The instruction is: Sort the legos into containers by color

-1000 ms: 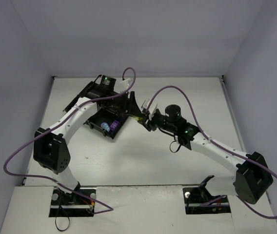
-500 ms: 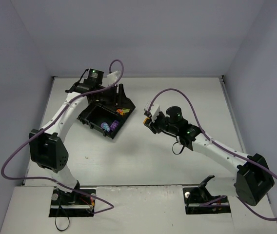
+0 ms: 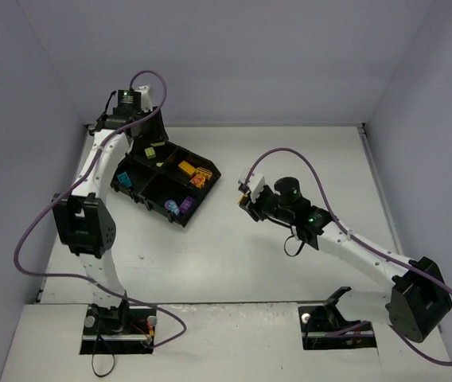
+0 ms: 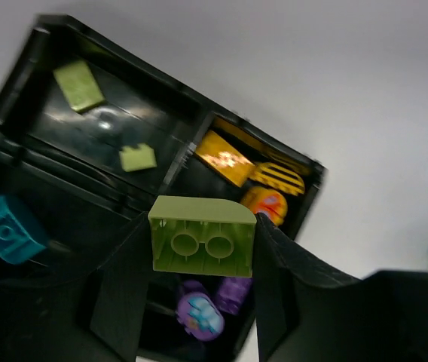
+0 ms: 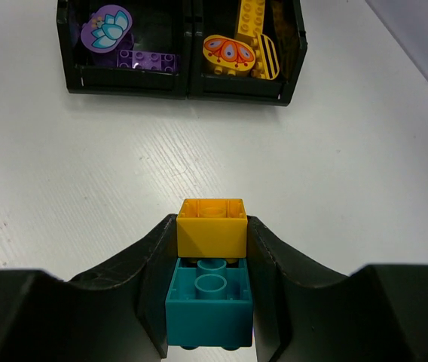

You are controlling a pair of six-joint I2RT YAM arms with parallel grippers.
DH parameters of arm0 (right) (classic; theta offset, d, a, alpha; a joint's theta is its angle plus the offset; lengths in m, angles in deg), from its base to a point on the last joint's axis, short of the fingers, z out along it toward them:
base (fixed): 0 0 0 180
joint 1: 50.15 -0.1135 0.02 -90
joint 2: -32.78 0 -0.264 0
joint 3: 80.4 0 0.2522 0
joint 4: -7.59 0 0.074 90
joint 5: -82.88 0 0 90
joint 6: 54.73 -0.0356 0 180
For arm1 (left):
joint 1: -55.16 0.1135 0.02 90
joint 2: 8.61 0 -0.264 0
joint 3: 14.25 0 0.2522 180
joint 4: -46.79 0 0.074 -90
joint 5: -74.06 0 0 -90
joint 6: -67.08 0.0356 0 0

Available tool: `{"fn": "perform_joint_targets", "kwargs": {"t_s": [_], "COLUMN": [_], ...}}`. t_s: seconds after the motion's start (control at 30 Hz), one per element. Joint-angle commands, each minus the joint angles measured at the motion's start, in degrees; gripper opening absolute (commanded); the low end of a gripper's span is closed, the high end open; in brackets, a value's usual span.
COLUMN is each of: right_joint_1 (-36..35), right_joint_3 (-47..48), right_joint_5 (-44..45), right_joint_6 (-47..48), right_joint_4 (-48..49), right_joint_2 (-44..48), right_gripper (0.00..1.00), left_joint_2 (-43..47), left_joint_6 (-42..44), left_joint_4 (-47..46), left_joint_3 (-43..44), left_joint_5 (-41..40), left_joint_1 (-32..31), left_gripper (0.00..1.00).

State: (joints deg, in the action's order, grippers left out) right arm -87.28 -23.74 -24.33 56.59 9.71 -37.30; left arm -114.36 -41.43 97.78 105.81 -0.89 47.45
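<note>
Only wrist views — left end effector (image 4: 201, 226) grips green brick (image 4: 203, 245), right (image 5: 212, 226) seemingly orange-teal pair (image 5: 211, 275)

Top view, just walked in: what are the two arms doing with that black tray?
Mid-sort. The left gripper holds a lime green plastic brick above the black four-compartment plastic tray. The tray has lime pieces, orange-yellow pieces, purple pieces and a teal piece in separate compartments. The right gripper clamps an orange-yellow brick stacked with a teal brick, over the white table, apart from the tray.
</note>
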Motion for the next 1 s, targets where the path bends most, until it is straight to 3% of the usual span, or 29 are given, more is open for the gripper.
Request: {"fn": "perform_joint_targets", "kwargs": {"t_s": [0.0, 0.1, 0.13, 0.33, 0.47, 0.63, 0.7, 0.97], "right_joint_1": [0.74, 1.17, 1.35, 1.62, 1.7, 2.14, 2.93, 3.64], "right_joint_3": [-0.18, -0.62, -0.71, -0.79, -0.71, 0.87, 2.1, 5.0], "right_joint_5": [0.16, -0.54, -0.72, -1.42, -1.16, -1.68, -2.56, -4.76], "right_joint_6": [-0.14, -0.84, -1.02, -2.51, -2.95, -4.26, -5.41, -3.66], "right_joint_4": [3.37, 3.37, 3.28, 3.28, 3.28, 3.37, 3.46, 4.09], "right_joint_2": [4.07, 5.39, 5.66, 6.8, 7.15, 5.76, 4.79, -0.92], "right_gripper": [0.0, 0.0, 0.0, 0.0, 0.0, 0.0, 0.0, 0.0], "left_joint_2": [-5.57, -9.46, -11.82, -19.74, -21.51, -17.56, -13.35, 3.51], "left_joint_6": [4.34, 6.19, 6.72, 7.08, 7.08, 5.68, 3.75, -7.33], "left_joint_4": [-3.92, -4.45, -4.45, -3.05, 0.2, 0.65, -0.49, -11.03], "left_joint_3": [5.57, 9.79, 10.85, 18.41, 21.4, 19.04, 16.85, -4.74], "left_joint_5": [-11.09, -12.06, -12.23, -11.62, -11.71, -9.43, -5.06, 14.29], "left_joint_1": [0.76, 1.55, 1.73, 2.52, 2.61, 2.61, 2.52, 1.99], "left_gripper": [0.2, 0.25, 0.32, 0.55, 0.66, 0.69, 0.69, 0.69]}}
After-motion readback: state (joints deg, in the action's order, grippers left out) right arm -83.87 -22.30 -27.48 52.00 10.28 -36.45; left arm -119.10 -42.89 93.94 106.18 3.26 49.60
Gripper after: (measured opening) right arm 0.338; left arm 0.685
